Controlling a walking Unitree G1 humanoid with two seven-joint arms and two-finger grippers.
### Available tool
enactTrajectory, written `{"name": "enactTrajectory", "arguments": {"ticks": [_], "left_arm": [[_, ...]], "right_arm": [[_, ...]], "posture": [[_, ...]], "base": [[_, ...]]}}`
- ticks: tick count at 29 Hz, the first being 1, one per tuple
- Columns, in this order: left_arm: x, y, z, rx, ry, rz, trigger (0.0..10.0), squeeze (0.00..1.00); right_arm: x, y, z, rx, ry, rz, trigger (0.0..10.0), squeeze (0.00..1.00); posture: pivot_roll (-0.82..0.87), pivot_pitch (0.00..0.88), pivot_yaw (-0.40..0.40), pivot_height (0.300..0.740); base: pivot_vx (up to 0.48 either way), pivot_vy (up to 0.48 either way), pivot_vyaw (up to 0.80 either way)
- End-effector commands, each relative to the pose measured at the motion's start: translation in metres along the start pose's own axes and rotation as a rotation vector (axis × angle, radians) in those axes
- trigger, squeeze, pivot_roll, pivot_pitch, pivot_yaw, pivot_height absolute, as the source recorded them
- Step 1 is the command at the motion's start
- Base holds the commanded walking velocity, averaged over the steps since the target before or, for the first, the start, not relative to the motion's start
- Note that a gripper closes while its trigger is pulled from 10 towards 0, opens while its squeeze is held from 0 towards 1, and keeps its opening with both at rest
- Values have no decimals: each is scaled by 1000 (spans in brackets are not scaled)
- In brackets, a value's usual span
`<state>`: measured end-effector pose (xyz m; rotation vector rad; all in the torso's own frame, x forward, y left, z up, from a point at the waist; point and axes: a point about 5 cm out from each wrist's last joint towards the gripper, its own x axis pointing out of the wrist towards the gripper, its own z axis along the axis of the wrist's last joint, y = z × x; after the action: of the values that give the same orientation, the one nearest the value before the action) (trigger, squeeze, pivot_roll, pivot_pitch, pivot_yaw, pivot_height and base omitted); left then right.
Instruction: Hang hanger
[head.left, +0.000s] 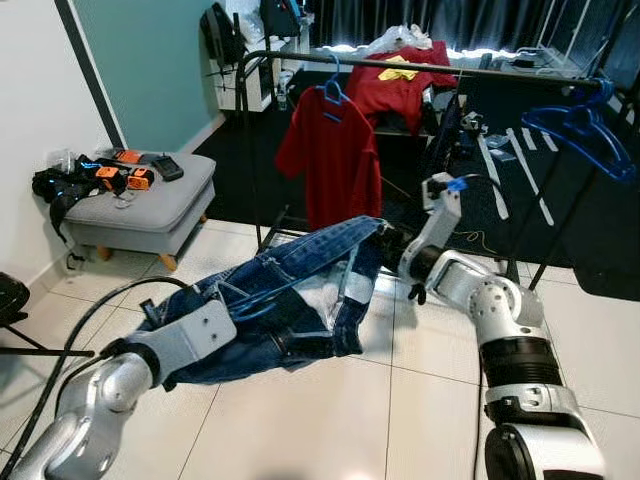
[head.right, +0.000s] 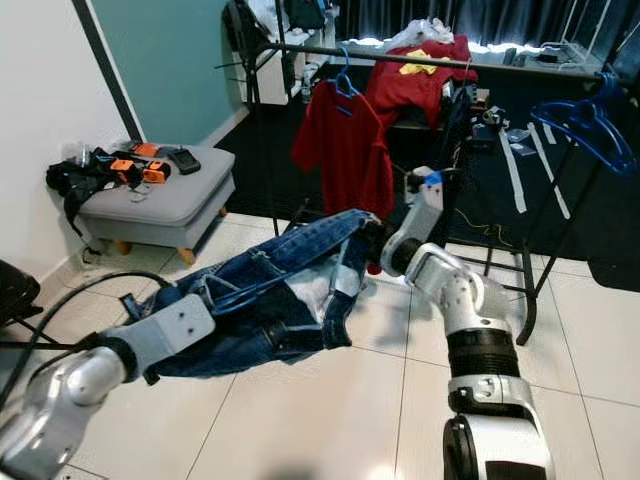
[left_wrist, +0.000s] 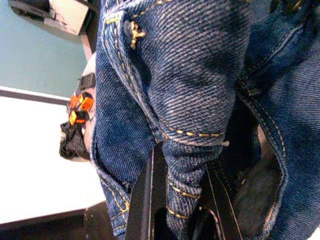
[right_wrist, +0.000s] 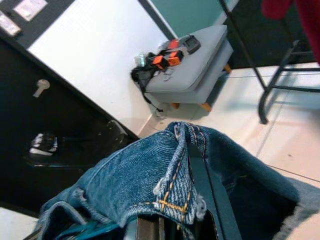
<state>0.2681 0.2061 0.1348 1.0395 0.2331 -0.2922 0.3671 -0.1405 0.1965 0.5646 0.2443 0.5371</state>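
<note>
We hold a pair of blue jeans (head.left: 290, 290) stretched between our two claws, in front of the black clothes rack (head.left: 400, 65).

Our left claw (left_wrist: 172, 200) is closed on a denim fold at the near end of the jeans, its black fingers (left_wrist: 145, 195) on either side of a stitched seam. Our right claw (right_wrist: 170, 220) pinches the waistband at the far end, just in front of the rack. A blue hanger (head.left: 255, 298) lies inside the jeans, its bar showing through the open waist. On the rail hang a red shirt (head.left: 335, 155) on its own blue hanger, and an empty dark blue hanger (head.left: 585, 125) well to the right. A grey footstool (head.left: 140, 205) stands by the white wall on the left, with orange and black gear on top.
</note>
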Motion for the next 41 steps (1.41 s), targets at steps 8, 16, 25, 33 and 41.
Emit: {"name": "enactTrajectory", "arguments": {"ticks": [8,16,25,33,41], "left_arm": [[11,-5,-4,-188,76,25,10000,0],[21,-4,8,-337,42,62,10000,0],[22,7,19,-736,-74,91,10000,0],[12,17,-2,-841,-54,83,10000,0],[13,14,2,-950,-100,82,10000,0]], "right_arm": [[7,46,-23,5,68,185,0,0],[12,77,-53,29,169,309,0,0],[14,46,-77,-224,276,125,10000,0],[-1,11,-76,-394,321,-17,10000,1000],[-11,13,-77,-420,341,81,10000,1000]], "posture": [[-12,19,6,740],[-11,16,-1,740],[-10,14,-7,740],[-6,13,-7,740],[-14,7,-6,740]], "base": [[0,0,0],[0,0,0],[0,0,0],[0,0,0],[0,0,0]]}}
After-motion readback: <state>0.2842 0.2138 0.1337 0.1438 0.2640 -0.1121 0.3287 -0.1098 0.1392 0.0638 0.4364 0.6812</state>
